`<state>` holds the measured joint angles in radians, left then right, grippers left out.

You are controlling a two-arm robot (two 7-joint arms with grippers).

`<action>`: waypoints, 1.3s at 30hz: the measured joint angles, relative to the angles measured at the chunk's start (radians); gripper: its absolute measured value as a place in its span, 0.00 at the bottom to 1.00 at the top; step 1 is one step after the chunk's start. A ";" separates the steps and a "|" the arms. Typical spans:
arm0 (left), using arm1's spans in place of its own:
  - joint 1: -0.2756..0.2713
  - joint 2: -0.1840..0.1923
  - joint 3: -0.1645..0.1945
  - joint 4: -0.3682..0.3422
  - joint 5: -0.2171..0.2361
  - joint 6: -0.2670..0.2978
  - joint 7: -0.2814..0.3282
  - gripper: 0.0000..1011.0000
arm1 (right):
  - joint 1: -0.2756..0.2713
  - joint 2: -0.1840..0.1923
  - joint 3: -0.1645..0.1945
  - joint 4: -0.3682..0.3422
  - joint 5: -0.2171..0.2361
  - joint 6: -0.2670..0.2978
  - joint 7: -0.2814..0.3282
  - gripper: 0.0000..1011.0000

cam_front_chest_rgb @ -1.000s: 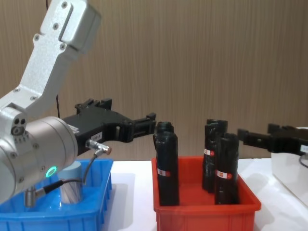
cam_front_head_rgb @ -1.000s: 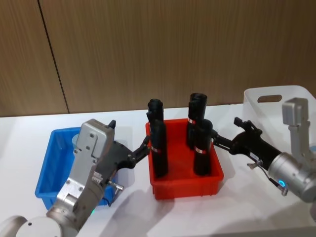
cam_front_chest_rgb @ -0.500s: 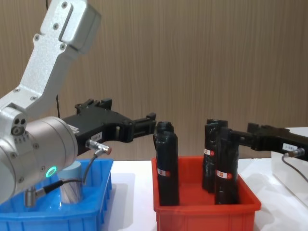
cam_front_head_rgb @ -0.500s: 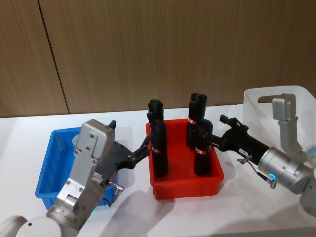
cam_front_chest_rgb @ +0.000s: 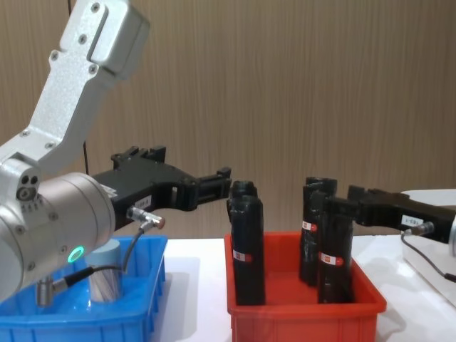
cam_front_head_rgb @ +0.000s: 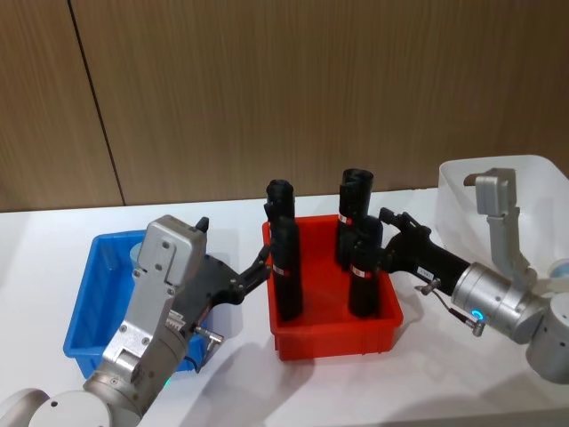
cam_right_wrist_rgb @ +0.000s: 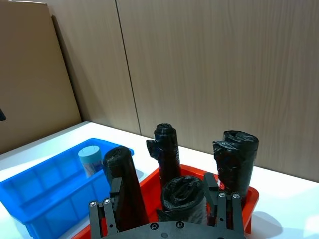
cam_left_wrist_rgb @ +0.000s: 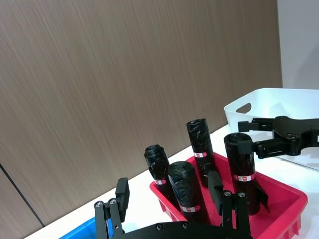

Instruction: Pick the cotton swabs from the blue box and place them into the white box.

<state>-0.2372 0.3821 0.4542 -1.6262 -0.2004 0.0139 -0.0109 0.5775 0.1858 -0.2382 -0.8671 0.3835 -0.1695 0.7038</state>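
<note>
Both hands are gaping empty: left hand [cam_left_wrist_rgb: 168, 191] idling left of the red bin [cam_front_head_rgb: 338, 343], right hand [cam_right_wrist_rgb: 162, 189] reaching over it, seemingly toward the black rolls.

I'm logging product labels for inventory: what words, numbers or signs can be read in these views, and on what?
No text is legible.
On the black rolls, red-white labels: too small to read.
On the left pincer, a white tag: blurred.
On the right pincer, a white sticker: blurred.
</note>
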 joint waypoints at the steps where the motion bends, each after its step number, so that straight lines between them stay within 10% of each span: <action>1: 0.000 0.000 0.000 0.000 0.000 0.000 0.000 0.99 | 0.006 -0.002 -0.002 0.012 0.001 -0.003 0.006 0.99; 39: 0.000 0.000 0.000 0.000 0.000 0.000 0.000 0.99 | 0.092 -0.030 -0.014 0.152 0.016 -0.067 0.054 0.99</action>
<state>-0.2372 0.3821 0.4542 -1.6262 -0.2004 0.0139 -0.0109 0.6693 0.1557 -0.2523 -0.7155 0.3992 -0.2365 0.7582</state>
